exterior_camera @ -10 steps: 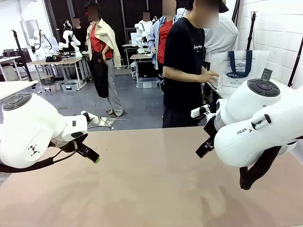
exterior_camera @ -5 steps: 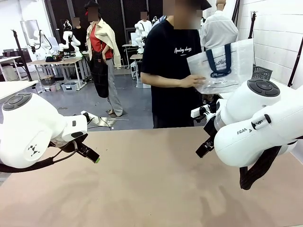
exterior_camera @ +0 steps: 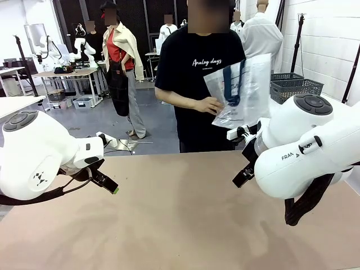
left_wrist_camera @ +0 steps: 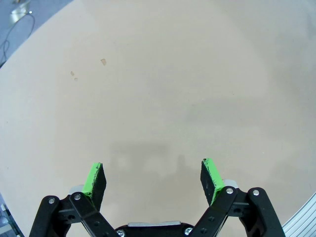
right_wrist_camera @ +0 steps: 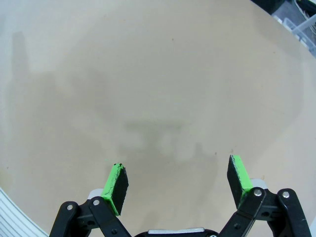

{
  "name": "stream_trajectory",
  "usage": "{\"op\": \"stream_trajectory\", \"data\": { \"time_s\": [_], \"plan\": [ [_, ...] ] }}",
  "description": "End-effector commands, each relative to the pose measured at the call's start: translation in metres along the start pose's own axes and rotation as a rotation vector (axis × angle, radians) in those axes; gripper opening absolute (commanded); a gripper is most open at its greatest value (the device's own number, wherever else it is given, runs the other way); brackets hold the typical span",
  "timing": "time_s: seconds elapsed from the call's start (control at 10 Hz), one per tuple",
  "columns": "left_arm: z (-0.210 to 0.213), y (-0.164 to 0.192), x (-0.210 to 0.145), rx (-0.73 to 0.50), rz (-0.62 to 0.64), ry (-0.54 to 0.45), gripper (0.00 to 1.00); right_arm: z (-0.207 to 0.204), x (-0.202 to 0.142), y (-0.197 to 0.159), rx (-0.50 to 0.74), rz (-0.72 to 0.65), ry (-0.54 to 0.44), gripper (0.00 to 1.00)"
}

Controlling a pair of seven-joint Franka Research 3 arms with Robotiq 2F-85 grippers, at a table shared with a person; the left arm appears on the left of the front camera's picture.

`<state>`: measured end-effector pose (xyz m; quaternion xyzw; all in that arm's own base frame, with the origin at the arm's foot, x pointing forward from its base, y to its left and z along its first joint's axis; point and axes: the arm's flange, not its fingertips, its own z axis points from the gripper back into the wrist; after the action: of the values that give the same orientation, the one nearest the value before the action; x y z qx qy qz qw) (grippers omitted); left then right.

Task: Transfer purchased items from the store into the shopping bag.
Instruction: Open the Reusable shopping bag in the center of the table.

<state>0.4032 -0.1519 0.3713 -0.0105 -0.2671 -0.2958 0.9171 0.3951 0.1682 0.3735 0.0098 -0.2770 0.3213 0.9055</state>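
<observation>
Shopping bag (exterior_camera: 242, 90) is off the worktop (exterior_camera: 180, 219). Person at far side holds it vs chest, one hand (exterior_camera: 209, 105) on its edge, navy straps hanging down the front. Judged: being brought over for loading. Contents: can't tell thru the plastic. L jaws wide, nothing betw pads (left_wrist_camera: 96, 178), low over bare worktop. R jaws same, wide + empty. Both arms sit out at the sides, prob. to leave mid worktop free for the bag. Task at start.

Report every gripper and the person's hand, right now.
Left gripper: open, empty.
Right gripper: open, empty.
Person's hand: holding the shopping bag up beyond the table's far edge.
</observation>
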Motion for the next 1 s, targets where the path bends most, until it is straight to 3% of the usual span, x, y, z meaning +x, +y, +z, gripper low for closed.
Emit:
{"op": "stream_trajectory", "data": {
  "time_s": [0.0, 0.9],
  "plan": [
    [0.0000, 0.0010, -0.0003, 0.001, 0.002, 0.000, 1.00, 0.0000, 0.0000, -0.0001, 0.000, 0.000, 0.000, 1.00],
    [0.0000, 0.0010, -0.0003, 0.001, 0.002, 0.000, 1.00, 0.0000, 0.0000, -0.0001, 0.000, 0.000, 0.000, 1.00]
  ]
}}
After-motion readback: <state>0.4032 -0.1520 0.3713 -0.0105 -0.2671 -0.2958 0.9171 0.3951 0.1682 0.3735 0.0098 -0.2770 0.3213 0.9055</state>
